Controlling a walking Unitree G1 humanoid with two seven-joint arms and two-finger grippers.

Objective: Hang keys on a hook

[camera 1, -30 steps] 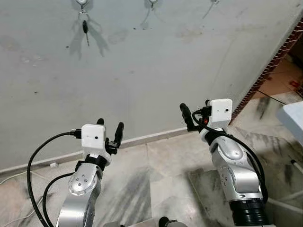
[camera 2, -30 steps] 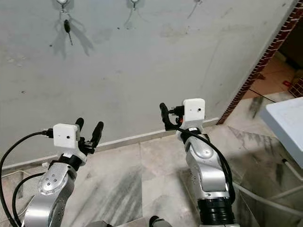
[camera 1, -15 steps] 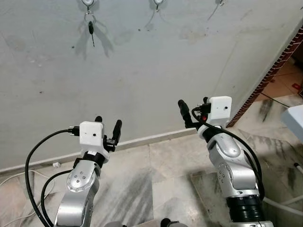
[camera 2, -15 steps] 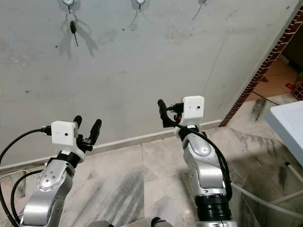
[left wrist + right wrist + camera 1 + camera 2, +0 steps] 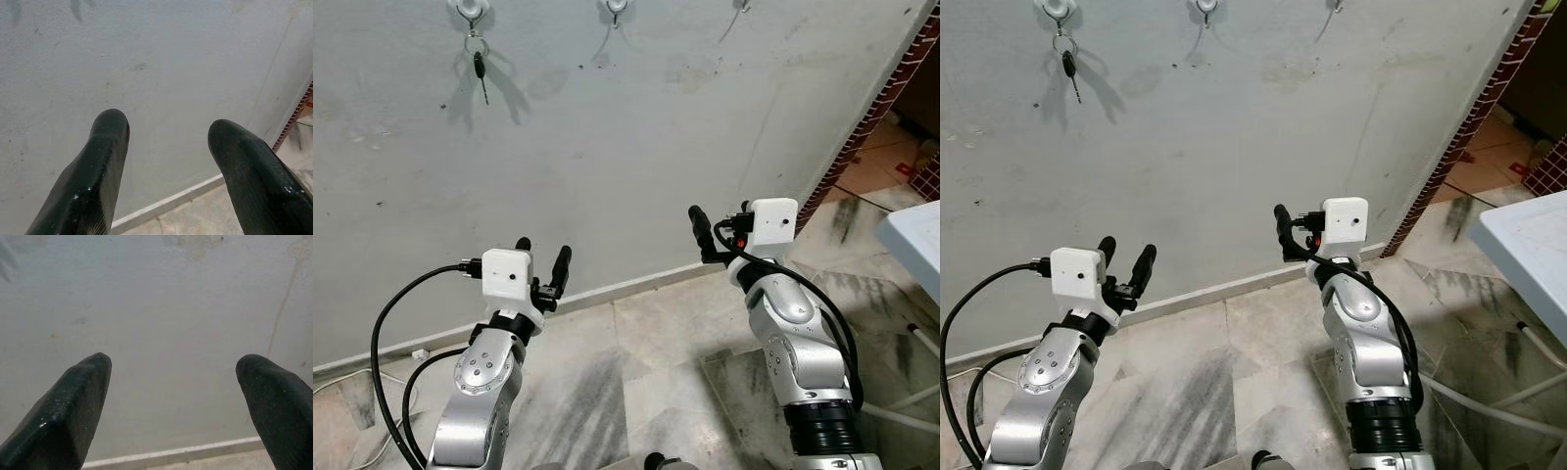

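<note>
We are seeing the keys [image 5: 478,69] hanging on a hook [image 5: 470,14] far above our left gripper [image 5: 543,261], both it and the right gripper [image 5: 171,396] spread, empty.

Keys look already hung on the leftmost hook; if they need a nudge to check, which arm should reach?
Left, probably: the left gripper, open and empty, sits below the keys; the right gripper is farther across.
</note>
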